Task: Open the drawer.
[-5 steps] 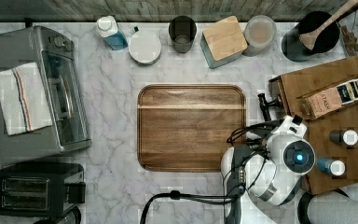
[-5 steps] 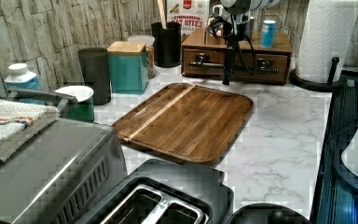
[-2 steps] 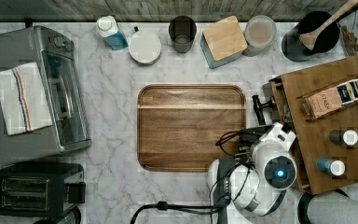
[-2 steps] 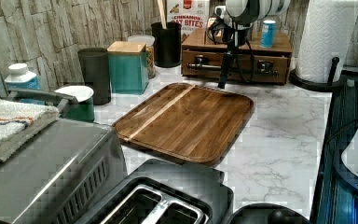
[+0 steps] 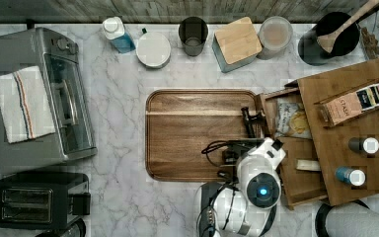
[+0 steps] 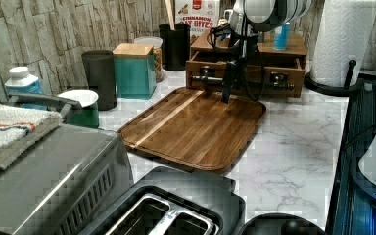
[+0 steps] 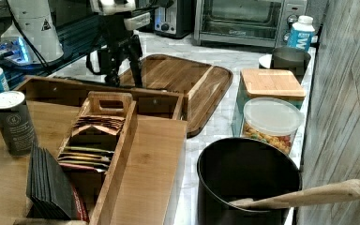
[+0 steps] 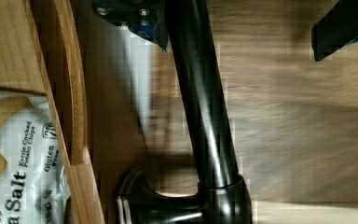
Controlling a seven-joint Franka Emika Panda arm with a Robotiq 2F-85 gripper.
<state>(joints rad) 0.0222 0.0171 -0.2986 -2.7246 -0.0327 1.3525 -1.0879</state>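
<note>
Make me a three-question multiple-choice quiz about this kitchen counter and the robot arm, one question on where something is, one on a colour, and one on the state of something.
1. Where does the striped towel lie?
A. on the toaster oven
B. on the wooden tray
C. in the drawer

2. What colour is the drawer's handle?
A. white
B. black
C. red

3. How does the drawer stand?
A. fully shut
B. pulled out
C. lying on the floor

Answers:
1. A, the top view shows the towel on the oven's roof.
2. B, the wrist view shows a dark black bar.
3. B, the top view shows a chip bag inside, with the tool at the handle.
</note>
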